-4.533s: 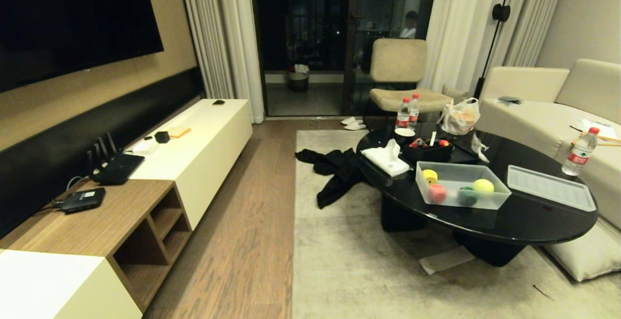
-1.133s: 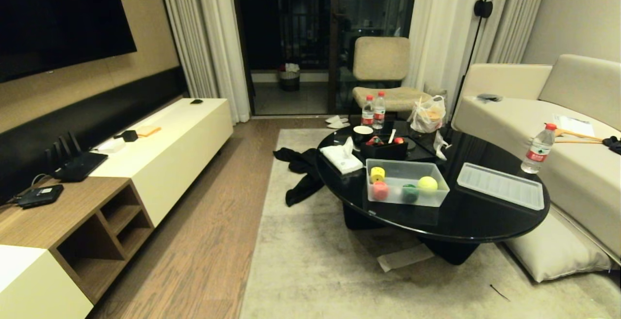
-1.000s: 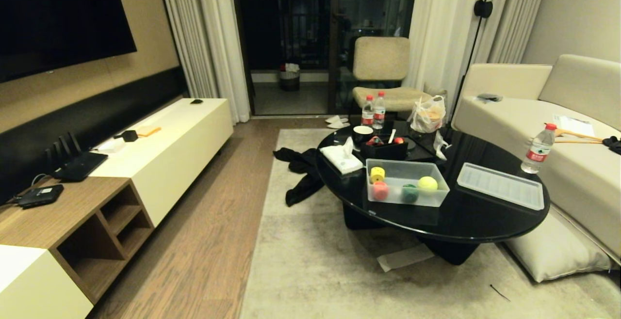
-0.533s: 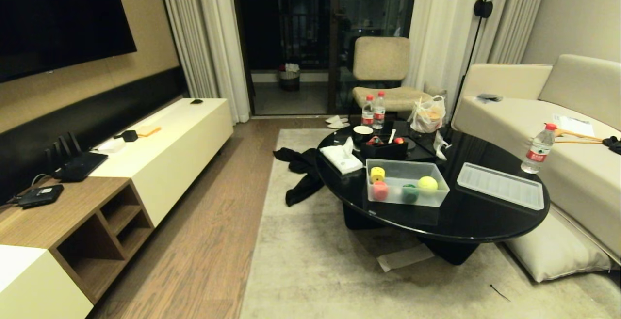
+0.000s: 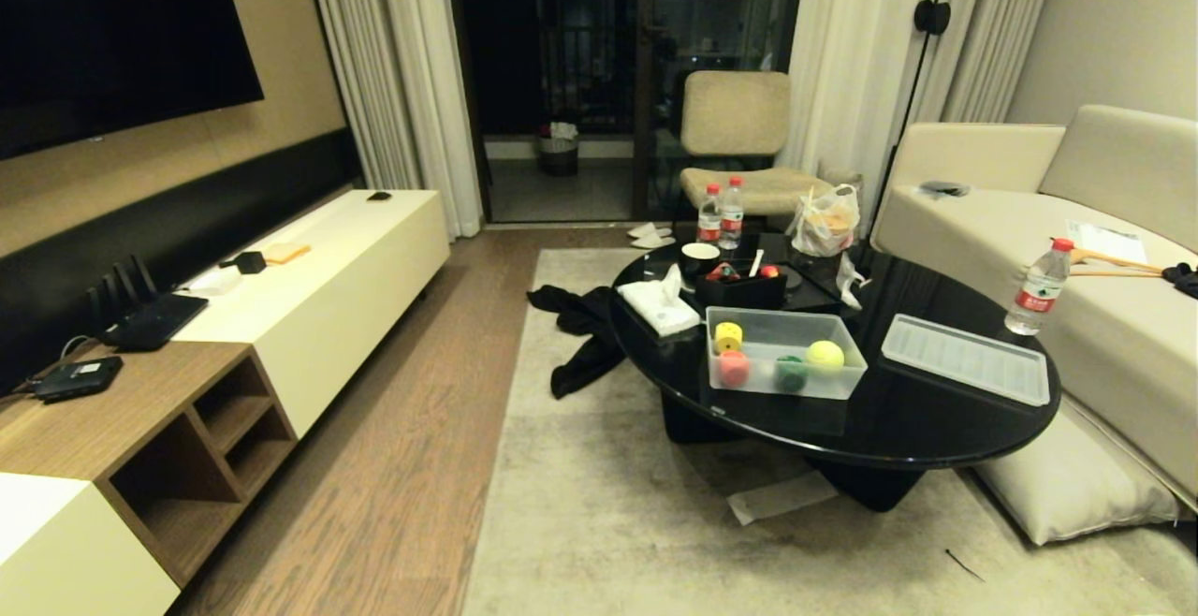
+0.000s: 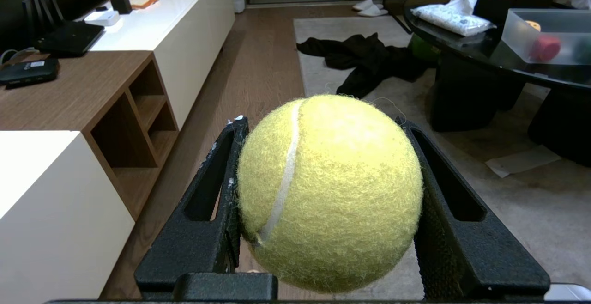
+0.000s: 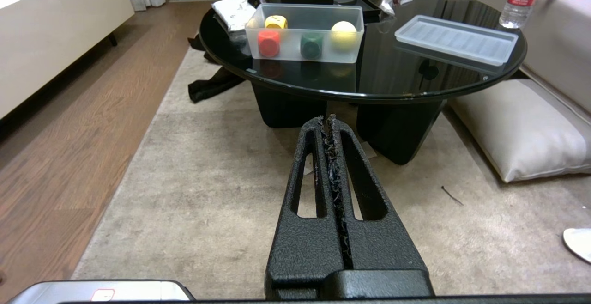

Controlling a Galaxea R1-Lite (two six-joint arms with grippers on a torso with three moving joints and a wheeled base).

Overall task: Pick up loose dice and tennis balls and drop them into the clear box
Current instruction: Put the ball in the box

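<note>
Clear box (image 5: 784,365) open-topped and reachable from above, black organiser (image 5: 744,290) close behind it, lid (image 5: 966,359) beside it on tabletop (image 5: 898,419), rug (image 5: 608,522) before tabletop bare.

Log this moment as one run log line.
left gripper: shut on tennis ball | right gripper: shut, empty | clear box: open on black table, lid beside

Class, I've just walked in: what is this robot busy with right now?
The left pincer grips a tennis ball above the floor, short of the black table. The clear box there holds a yellow, a red and a green die plus another ball; its lid lies beside it. The right pincer is shut, empty.
</note>
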